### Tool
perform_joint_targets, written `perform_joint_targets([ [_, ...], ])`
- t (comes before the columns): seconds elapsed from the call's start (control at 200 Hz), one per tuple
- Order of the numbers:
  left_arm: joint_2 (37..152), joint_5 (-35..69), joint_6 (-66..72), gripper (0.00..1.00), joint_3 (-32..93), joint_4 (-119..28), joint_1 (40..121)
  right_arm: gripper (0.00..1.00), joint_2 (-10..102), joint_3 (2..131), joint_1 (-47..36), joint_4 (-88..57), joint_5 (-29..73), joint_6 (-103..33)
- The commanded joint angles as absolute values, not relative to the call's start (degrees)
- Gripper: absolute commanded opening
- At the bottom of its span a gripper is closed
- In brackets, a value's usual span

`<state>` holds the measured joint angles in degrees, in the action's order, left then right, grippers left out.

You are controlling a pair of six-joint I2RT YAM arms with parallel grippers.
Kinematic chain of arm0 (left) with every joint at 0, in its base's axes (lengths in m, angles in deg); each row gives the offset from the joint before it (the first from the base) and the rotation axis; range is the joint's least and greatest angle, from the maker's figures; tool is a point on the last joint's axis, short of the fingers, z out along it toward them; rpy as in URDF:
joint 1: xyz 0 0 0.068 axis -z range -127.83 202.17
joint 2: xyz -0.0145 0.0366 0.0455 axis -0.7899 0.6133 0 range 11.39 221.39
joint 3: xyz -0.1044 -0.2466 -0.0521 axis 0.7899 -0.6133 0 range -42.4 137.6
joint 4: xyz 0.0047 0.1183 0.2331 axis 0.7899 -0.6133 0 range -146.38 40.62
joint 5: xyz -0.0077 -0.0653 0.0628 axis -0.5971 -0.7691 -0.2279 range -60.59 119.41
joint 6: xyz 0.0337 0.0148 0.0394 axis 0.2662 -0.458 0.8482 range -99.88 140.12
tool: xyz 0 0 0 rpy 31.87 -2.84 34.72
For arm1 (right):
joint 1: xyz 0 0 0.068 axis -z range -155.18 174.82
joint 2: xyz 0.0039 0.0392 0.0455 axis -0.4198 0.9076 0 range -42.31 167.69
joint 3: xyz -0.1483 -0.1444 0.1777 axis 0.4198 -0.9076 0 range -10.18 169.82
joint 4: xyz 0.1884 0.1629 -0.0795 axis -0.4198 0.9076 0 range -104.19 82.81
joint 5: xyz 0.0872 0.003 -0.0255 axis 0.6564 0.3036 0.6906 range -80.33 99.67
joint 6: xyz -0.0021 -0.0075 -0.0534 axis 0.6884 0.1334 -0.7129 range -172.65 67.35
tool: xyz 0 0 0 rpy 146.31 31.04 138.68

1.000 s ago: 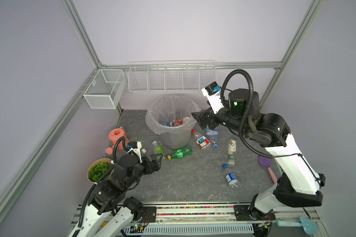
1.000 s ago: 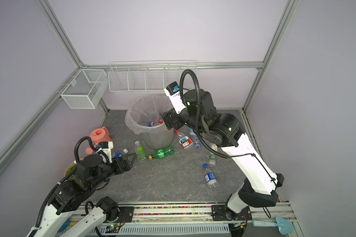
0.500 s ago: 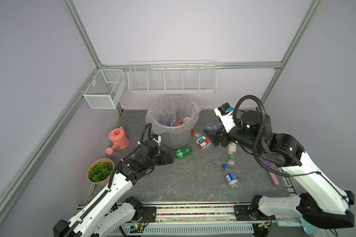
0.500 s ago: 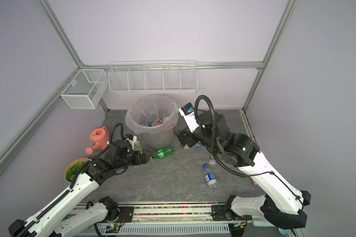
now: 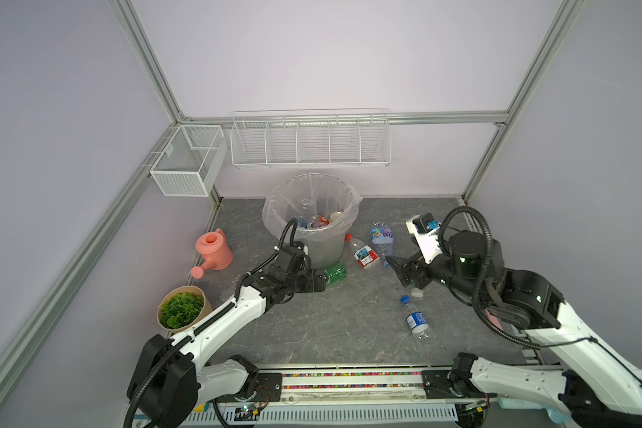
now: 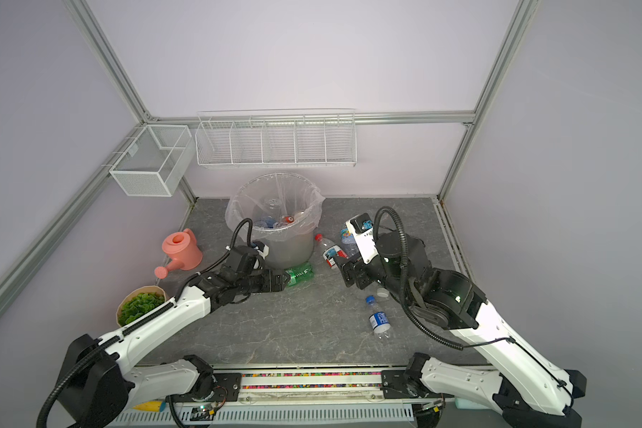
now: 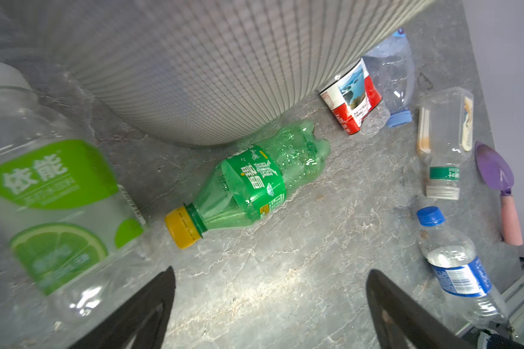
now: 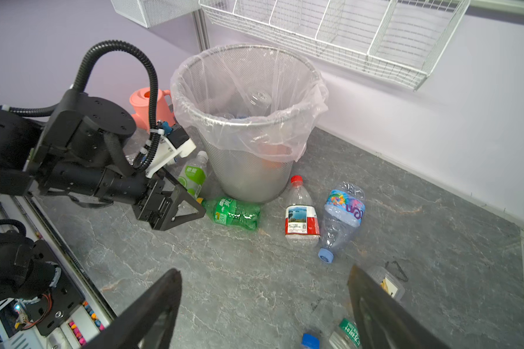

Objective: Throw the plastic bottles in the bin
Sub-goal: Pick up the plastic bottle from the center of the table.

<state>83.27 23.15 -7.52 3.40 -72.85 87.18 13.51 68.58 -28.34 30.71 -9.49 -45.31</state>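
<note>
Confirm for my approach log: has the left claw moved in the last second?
Yes. The left claw has advanced toward the bin, away from the potted plant, and now sits open at the green bottle's capped end.

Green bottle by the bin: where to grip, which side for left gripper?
Grip the label band of the green bottle, toward the shoulder. It lies on its side with its base tucked by the bin and its yellow-capped end free. Probably bring the open left gripper from the cap end, jaws across the body.
</note>
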Motion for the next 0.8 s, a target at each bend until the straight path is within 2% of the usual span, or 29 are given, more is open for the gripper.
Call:
perform_joint_targets([
  [0.0,87.5,21.9,-4.3,0.97,5.1,-69.6,87.6,0.88,11.9,66.2,-28.0,28.7,-9.0,-42.9],
  [0.48,102.3,23.0,0.0,0.95,13.5,-72.0,88.6,0.89,7.7,61.1,-27.9,29.6,-9.4,-41.4],
  [0.795,105.9,26.2,0.3,0.9,14.3,-74.7,94.1,0.89,5.9,60.5,-27.8,30.2,-10.4,-41.1],
])
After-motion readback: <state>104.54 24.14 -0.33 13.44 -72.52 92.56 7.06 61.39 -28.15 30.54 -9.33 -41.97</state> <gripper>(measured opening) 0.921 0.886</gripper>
